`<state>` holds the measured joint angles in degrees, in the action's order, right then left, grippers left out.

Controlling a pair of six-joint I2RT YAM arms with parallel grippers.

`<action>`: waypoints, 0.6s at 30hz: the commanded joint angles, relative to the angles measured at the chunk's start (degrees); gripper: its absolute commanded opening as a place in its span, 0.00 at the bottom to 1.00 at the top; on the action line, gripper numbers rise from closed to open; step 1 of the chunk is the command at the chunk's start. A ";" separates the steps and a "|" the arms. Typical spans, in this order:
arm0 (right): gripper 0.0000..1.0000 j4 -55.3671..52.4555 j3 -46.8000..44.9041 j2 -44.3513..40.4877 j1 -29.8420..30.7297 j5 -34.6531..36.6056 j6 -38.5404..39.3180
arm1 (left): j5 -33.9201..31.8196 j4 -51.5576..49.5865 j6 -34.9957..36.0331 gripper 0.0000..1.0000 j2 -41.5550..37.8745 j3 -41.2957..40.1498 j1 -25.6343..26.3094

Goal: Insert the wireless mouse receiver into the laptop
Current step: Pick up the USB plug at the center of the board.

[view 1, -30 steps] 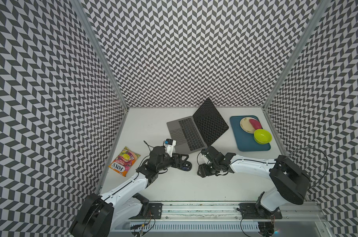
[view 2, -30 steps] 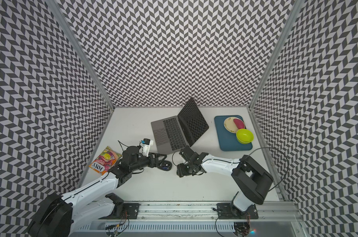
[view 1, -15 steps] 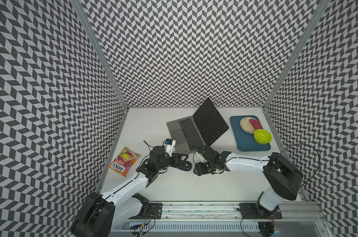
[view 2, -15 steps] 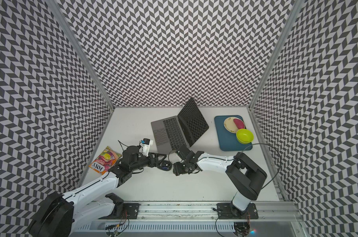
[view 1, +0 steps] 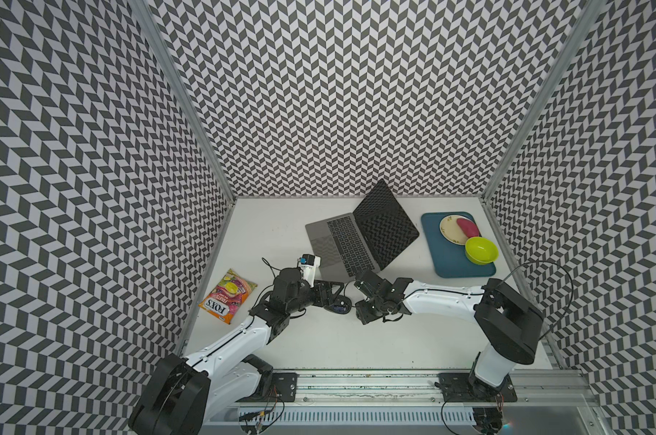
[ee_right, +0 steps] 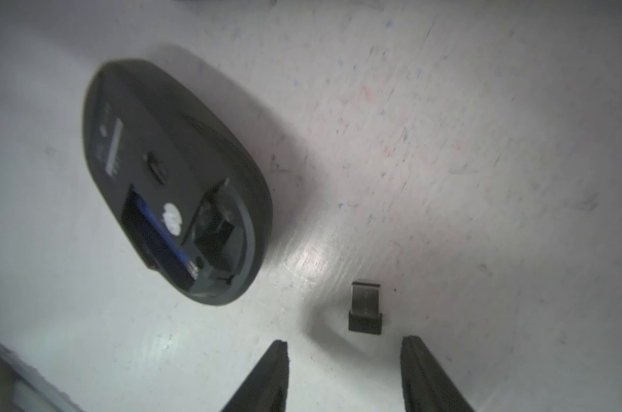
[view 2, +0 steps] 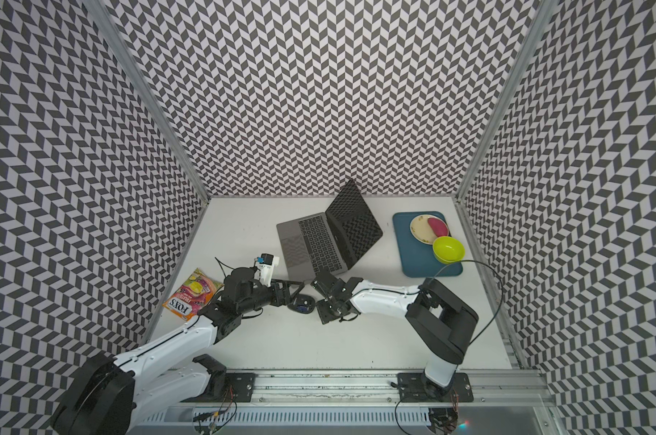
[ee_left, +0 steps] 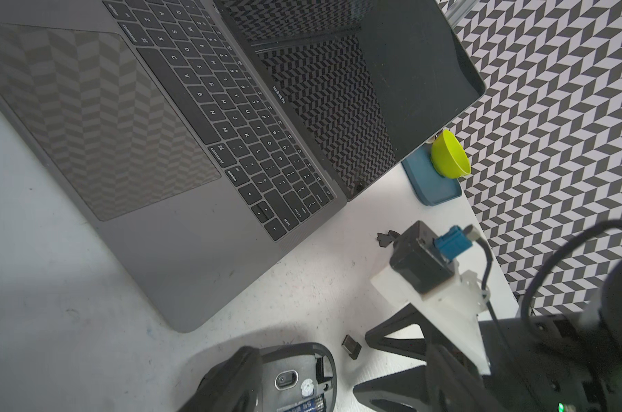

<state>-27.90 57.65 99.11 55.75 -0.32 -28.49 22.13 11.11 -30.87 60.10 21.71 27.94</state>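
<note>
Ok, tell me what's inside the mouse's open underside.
Cover off, the mouse shows a blue battery in one bay; the neighbouring slot looks empty. The receiver lies outside, on the table. Deeper in is shadowed.

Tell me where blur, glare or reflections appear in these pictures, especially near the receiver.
Right wrist view: the mouse is smeared by blur, the receiver is fairly crisp, and glare whitens the table beside it. Left wrist view: the laptop mirrors the chevron walls in its trackpad and screen; the receiver is sharp.
</note>
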 commanded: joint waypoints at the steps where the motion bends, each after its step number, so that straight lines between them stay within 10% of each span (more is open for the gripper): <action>1: 0.46 -5.21 2.81 1.88 1.56 8.42 1.47 | -0.77 -0.66 1.21 0.79 -1.15 0.82 -0.49; 18: 0.27 -5.54 6.89 6.45 2.68 10.10 2.36 | -1.03 -0.83 1.39 0.80 -1.92 0.57 -0.70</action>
<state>-33.15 63.61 104.55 58.02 9.21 -26.44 21.69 10.81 -30.61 59.11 21.71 27.59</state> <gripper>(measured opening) 0.278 0.795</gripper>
